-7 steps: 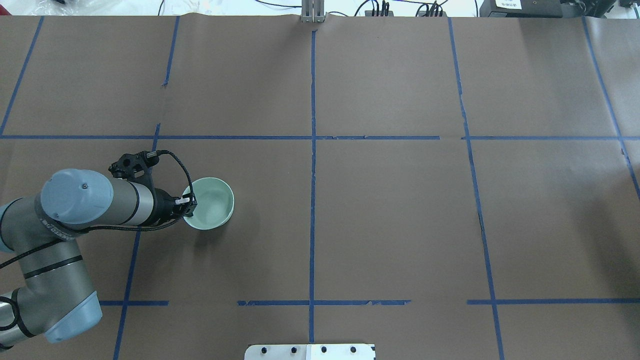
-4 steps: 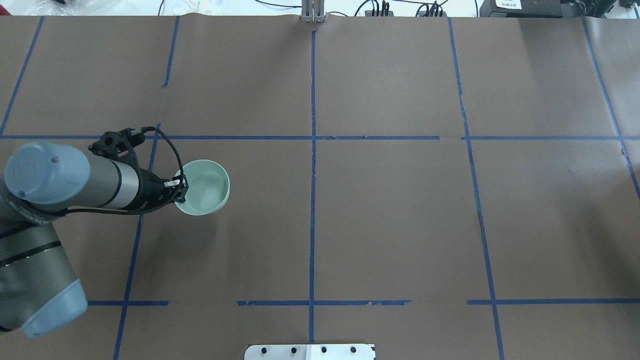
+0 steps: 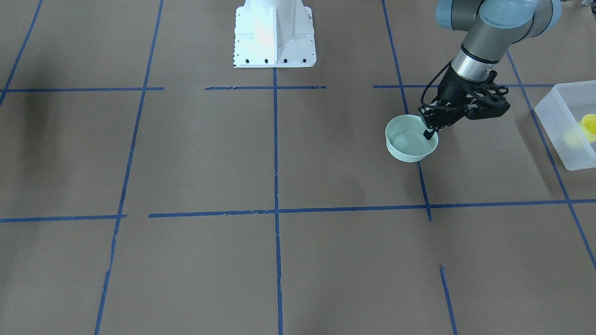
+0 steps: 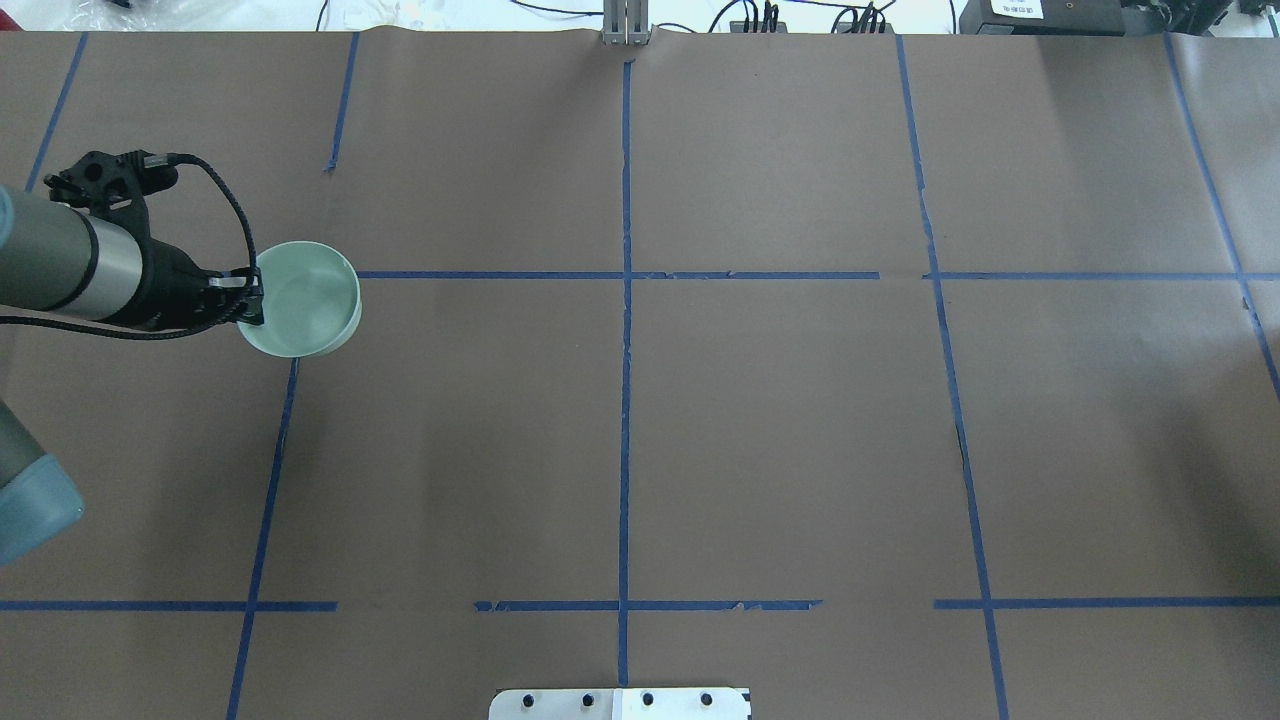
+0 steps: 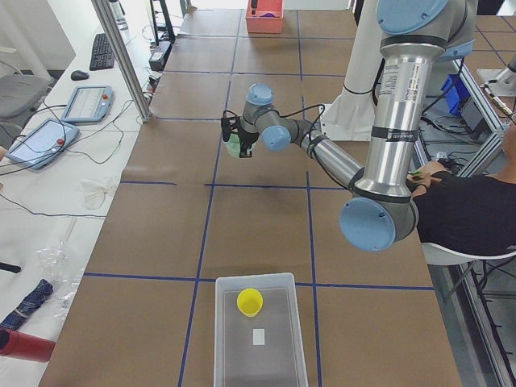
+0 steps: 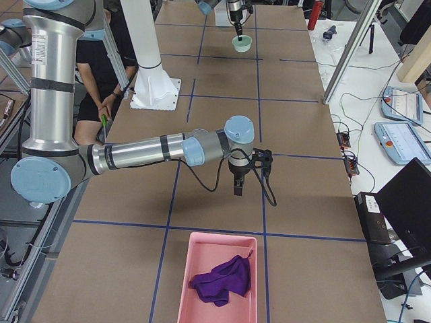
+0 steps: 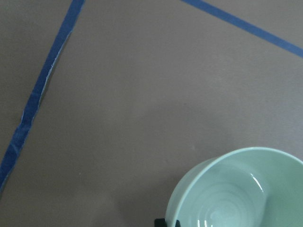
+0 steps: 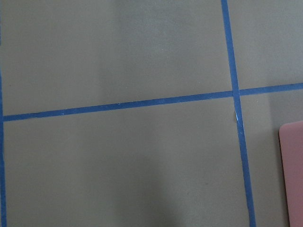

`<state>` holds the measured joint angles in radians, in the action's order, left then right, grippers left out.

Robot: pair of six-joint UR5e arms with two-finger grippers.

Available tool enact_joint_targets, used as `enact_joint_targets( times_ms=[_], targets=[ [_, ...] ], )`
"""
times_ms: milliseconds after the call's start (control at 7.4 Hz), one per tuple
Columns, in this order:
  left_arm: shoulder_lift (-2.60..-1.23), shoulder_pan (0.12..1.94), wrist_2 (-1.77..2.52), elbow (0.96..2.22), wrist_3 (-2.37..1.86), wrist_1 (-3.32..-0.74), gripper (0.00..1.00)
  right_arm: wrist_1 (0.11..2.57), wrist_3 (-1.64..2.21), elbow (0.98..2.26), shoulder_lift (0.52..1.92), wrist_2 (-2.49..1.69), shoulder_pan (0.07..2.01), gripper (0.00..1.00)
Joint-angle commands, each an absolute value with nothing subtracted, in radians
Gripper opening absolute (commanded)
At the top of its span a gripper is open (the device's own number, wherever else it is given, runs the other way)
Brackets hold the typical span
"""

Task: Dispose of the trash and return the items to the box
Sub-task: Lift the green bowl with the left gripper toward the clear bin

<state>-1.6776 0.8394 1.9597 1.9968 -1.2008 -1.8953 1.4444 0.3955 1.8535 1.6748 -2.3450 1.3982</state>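
Note:
My left gripper (image 4: pixel 250 297) is shut on the near rim of the pale mint-green bowl (image 4: pixel 305 300) and holds it upright a little above the brown paper. The front view shows one finger inside the bowl (image 3: pixel 409 142) and my left gripper (image 3: pixel 430 132) at its rim. The bowl fills the lower right of the left wrist view (image 7: pixel 236 194). The frosted-white box (image 3: pixel 556 118) stands at the table's left end with the yellow cup (image 3: pixel 589 124) inside; both show in the exterior left view, box (image 5: pixel 219 339) and cup (image 5: pixel 249 301). My right gripper (image 6: pixel 237 188) hangs over bare paper; I cannot tell its state.
A pink bin (image 6: pixel 185 276) holding a purple cloth (image 6: pixel 219 279) sits at the table's right end; its edge shows in the right wrist view (image 8: pixel 292 170). Blue tape lines cross the brown paper. The white robot base (image 3: pixel 274 35) stands at the table's near edge.
My left arm has carried the bowl to the left and farther from the robot's base, towards the table's left end. The grip on the rim is unchanged.

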Motion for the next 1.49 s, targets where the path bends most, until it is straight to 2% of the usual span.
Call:
enact_joint_targets(
  times_ms=[0, 270, 676, 1081, 1351],
  targets=[
    [-1.605, 0.990, 2.053, 1.976, -0.941, -1.894, 0.00, 1.450, 0.315, 1.813, 1.680, -2.353, 1.461, 1.00],
    [-1.547, 1.141, 2.100, 1.918, -0.696, -1.896, 0.00, 1.453, 0.222, 1.754, 1.704, -2.401, 1.538, 1.00],
    [-1.540, 1.354, 2.100, 1.765, -0.358, -1.893, 0.00, 1.456, 0.068, 1.709, 1.718, -2.401, 1.594, 1.00],
    [-1.516, 1.533, 2.099, 1.625, -0.044, -1.894, 0.00, 1.445, 0.075, 1.726, 1.721, -2.401, 1.594, 1.00],
    [-1.430, 1.591, 2.092, 1.565, 0.119, -1.910, 0.00, 1.445, 0.086, 1.755, 1.723, -2.399, 1.594, 1.00]
  ],
)
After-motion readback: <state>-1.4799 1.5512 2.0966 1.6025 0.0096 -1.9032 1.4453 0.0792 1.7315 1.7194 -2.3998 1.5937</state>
